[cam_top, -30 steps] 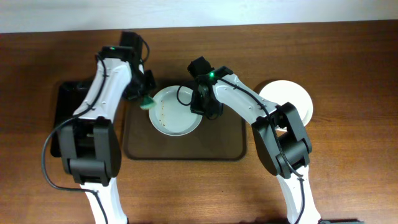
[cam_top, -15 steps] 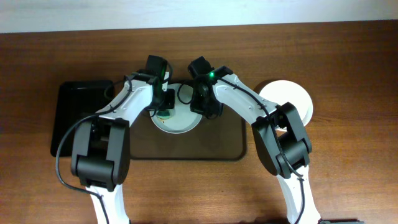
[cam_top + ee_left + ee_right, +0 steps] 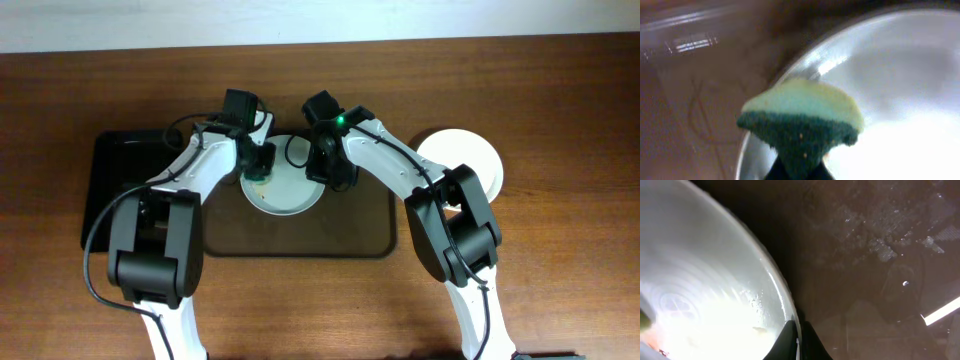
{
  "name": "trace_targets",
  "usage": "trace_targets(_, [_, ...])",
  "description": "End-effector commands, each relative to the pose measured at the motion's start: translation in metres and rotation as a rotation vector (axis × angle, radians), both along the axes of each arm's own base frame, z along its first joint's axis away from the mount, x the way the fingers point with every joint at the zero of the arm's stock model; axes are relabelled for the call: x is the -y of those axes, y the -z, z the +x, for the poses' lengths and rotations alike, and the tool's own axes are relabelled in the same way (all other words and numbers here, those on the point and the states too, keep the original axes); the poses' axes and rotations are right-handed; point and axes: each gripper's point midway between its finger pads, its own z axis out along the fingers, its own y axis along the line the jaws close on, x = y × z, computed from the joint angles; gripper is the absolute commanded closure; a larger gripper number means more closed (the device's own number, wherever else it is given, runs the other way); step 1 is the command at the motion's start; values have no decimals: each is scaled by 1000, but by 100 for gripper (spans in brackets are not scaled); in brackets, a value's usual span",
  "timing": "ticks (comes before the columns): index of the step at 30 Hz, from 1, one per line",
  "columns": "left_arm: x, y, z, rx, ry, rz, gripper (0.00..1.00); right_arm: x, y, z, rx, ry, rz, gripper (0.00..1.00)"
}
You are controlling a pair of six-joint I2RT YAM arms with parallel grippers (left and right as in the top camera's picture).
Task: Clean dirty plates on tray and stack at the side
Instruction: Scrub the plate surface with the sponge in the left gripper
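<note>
The bench (image 3: 560, 280) is brown wood and fills most of my overhead view, with a strip of pale wall along the top. In the middle lies the big dark brown tray (image 3: 300, 240). A pale plate (image 3: 292, 200) sits on it, up near the tray's top edge in that view. My left end effector (image 3: 258, 176) is over the left side of this plate, pinched tight on a sponge (image 3: 800, 120). The sponge is light yellow-green on top and dark green and scratchy below. In the left wrist view it hangs right at the plate's rim, but I cannot tell if it touches. My right end effector (image 3: 326, 178) is at the right rim of the same plate. In the right wrist view its fingertips (image 3: 786, 347) are very close together, with the thin rim squeezed between them. A white plate (image 3: 470, 160) rests on the bare bench to the right, off the tray and partly hidden under my right arm. A smaller shiny black tray (image 3: 108, 200) lies on the left, just beside the brown one.
</note>
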Motion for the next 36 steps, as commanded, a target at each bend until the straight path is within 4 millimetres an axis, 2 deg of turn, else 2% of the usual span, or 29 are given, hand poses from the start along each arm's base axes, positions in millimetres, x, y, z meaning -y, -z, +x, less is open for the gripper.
trace_targets(1, [12, 22, -67, -279, 37, -82, 100, 14, 16, -4, -18, 12, -72, 96])
trace_targets(3, [23, 18, -87, -369, 44, -154, 100, 13, 16, -4, -15, 12, -70, 96])
trace_targets(4, [29, 16, -91, -388, 47, -191, 100, 13, 16, -3, -14, 12, -69, 96])
trace_targets(6, [45, 9, -95, -410, 60, -295, 100, 13, 16, -3, -12, 12, -68, 96])
trace_targets(9, [41, 11, -90, -386, 60, -269, 100, 13, 16, -3, -13, 12, -68, 96])
trace_targets(12, [16, 24, -72, -308, 24, -110, 100, 12, 16, -3, -15, 11, -63, 96])
trace_targets(15, [-18, 37, -44, -200, -112, 79, 100, 11, 16, -4, -17, 9, -58, 96])
trace_targets(17, [-26, 45, -24, -122, -141, 128, 100, 11, 16, -4, -17, 6, -59, 96])
trace_targets(21, [-22, 51, 10, 8, -152, 109, 100, 11, 16, -4, -16, 3, -59, 96])
trace_targets(24, [-16, 41, 39, 130, -158, 73, 100, 11, 16, -4, -16, 3, -59, 96])
trace_targets(26, [-12, 35, 50, 181, -158, 56, 100, 11, 16, -4, -16, 3, -59, 96])
trace_targets(28, [-10, 39, 42, 147, -146, 64, 100, 11, 16, -4, -16, 3, -59, 96])
trace_targets(30, [-10, 47, 22, 62, -111, 89, 100, 11, 16, -3, -13, -3, -57, 96])
trace_targets(33, [-11, 59, -30, -154, -64, 101, 100, 10, 16, -2, -7, -8, -55, 96])
trace_targets(35, [-1, 61, -68, -310, 23, 44, 100, 9, 16, -2, -6, -12, -49, 96])
trace_targets(36, [4, 59, -80, -358, 56, 14, 100, 9, 16, -2, -7, -13, -47, 96])
